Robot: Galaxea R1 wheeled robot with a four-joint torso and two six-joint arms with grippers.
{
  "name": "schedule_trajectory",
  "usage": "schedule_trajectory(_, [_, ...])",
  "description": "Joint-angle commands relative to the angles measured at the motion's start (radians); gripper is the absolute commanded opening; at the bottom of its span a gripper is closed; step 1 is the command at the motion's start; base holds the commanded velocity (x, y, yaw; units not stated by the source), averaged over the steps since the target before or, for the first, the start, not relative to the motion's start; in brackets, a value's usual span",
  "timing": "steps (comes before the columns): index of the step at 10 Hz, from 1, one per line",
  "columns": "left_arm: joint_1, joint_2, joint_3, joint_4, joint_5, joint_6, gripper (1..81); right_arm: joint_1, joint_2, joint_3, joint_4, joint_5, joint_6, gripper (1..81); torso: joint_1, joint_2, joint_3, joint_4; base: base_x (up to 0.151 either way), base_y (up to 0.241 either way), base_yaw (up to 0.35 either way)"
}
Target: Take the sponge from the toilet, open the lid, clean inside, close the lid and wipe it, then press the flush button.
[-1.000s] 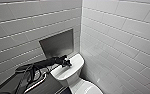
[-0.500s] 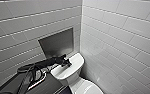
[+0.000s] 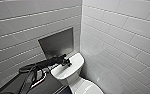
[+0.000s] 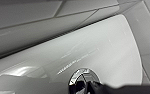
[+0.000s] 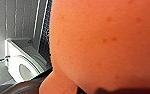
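Note:
The white toilet (image 3: 68, 71) stands in the tiled corner, with its lid (image 3: 87, 87) down at the lower edge of the head view. My left arm reaches in over the flat tank top, and my left gripper (image 3: 66, 62) is shut and sits on it. In the left wrist view the dark tip of the left gripper (image 4: 94, 87) rests right at the round chrome flush button (image 4: 83, 76). The orange-red sponge (image 5: 103, 45) looms very large in the right wrist view, held in my right gripper. Beyond it, further off, stands the toilet (image 5: 21, 62).
A dark rectangular panel (image 3: 57, 45) is set into the tiled wall behind the tank. A white tiled side wall (image 3: 121, 50) runs close along the toilet's right. A dark strip of floor (image 3: 48, 86) shows to the left of the bowl.
My left gripper has shifted slightly over the tank top. Nothing else has visibly changed.

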Motion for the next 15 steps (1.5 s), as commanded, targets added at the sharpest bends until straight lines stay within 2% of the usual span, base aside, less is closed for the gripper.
schedule_trajectory(1, [-0.16,0.027,-0.031,0.056,0.013,0.012,1.0,0.009,-0.023,0.04,0.002,-0.079,-0.003,1.0,0.0,0.0,0.0,0.0,0.0,0.0,0.0])
schedule_trajectory(3, [-0.15,0.042,-0.048,0.078,0.012,0.012,1.0,0.004,-0.015,0.037,0.002,-0.079,-0.003,1.0,0.0,0.0,0.0,0.0,0.0,0.0,0.0])
schedule_trajectory(4, [-0.143,0.045,-0.054,0.092,0.012,0.011,1.0,0.004,-0.012,0.036,0.0,-0.079,-0.003,1.0,0.0,0.0,-0.093,0.0,0.0,0.0,0.0])
schedule_trajectory(5, [-0.14,0.048,-0.065,0.095,0.012,0.012,1.0,0.006,-0.005,0.034,0.0,-0.079,-0.004,1.0,0.0,0.0,-0.097,0.0,0.0,0.0,0.0])
schedule_trajectory(6, [-0.14,0.047,-0.066,0.096,0.013,0.014,1.0,0.009,0.0,0.033,0.0,-0.079,-0.003,1.0,0.0,0.0,-0.018,0.0,0.0,0.0,0.0])
schedule_trajectory(9, [-0.134,0.048,-0.065,0.096,0.016,0.015,1.0,0.009,0.009,0.016,0.006,-0.079,-0.003,1.0,-0.002,0.0,-0.054,0.0,0.0,0.0,0.0])
schedule_trajectory(12, [-0.14,0.027,-0.056,0.084,0.026,0.015,1.0,0.009,0.015,0.005,0.008,-0.079,-0.003,1.0,-0.002,0.0,-0.053,0.0,0.0,0.0,0.0])
schedule_trajectory(13, [-0.15,-0.002,-0.002,0.076,0.033,0.014,1.0,0.01,0.015,0.005,0.008,-0.079,-0.003,1.0,-0.002,0.0,-0.053,0.0,0.0,0.0,0.0])
schedule_trajectory(15, [-0.191,-0.125,0.218,0.073,0.044,0.006,1.0,0.013,0.015,0.005,0.008,-0.079,-0.002,1.0,-0.002,0.0,-0.054,0.0,0.0,0.0,0.0])
